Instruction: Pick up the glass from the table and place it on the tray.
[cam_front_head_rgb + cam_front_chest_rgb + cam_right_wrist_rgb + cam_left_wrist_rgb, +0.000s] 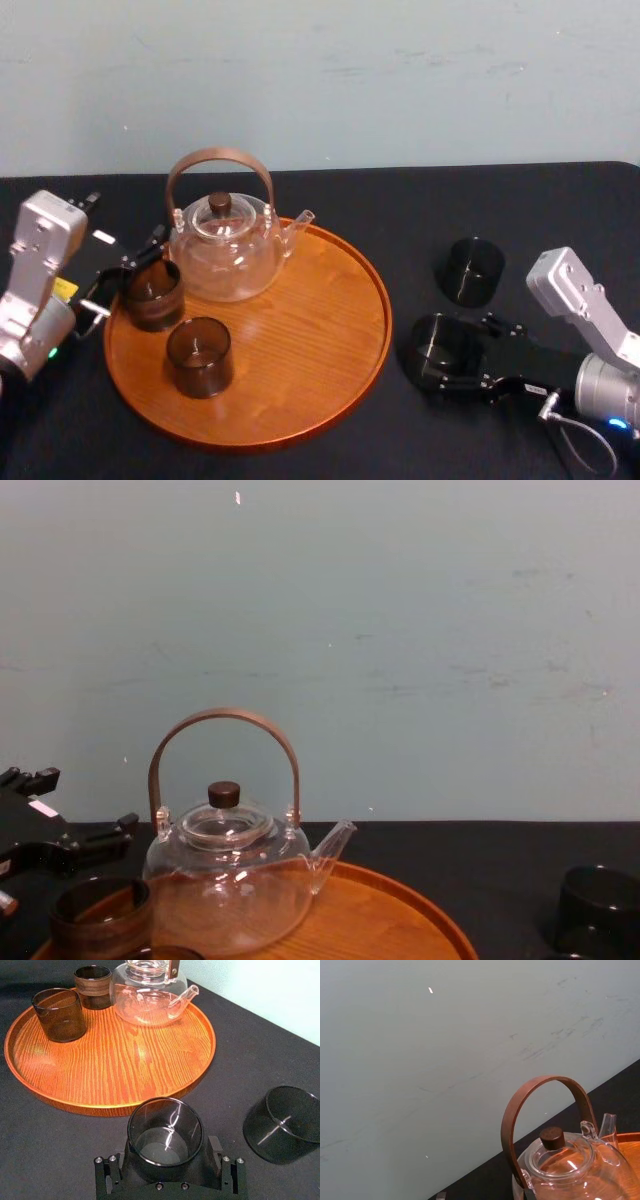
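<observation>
So, glass [440,348]: dark and see-through, upright on the table just off the tray's right rim, with a strip of black cloth between the two.
Right tool [452,362]: low over the table on the robot's right, spread around the glass, its black fingers on either side of the lower wall; its arm runs back toward the lower right of the head view.
Table [520,200]: plain black cloth, spreading wide under everything.
Second glass [470,270]: the same dark kind, upright on the table, beyond the first glass and a little to its right, near it but apart.
Tray [300,330]: round, orange-brown wood with clear grain and a low rim, at the middle of the table.
Teapot [225,250]: clear glass with a brown hoop handle and a dark knob on the lid, on the tray's far left part, spout pointing right.
Front tray glass [200,355]: upright on the tray, nearer the robot than the teapot.
Rear tray glass [152,293]: upright by the tray's left edge, just beside the teapot.
Left tool [130,282]: at the tray's left rim, by the rear tray glass; it is spread.
Wall [320,80]: pale blue-green, behind the table.
</observation>
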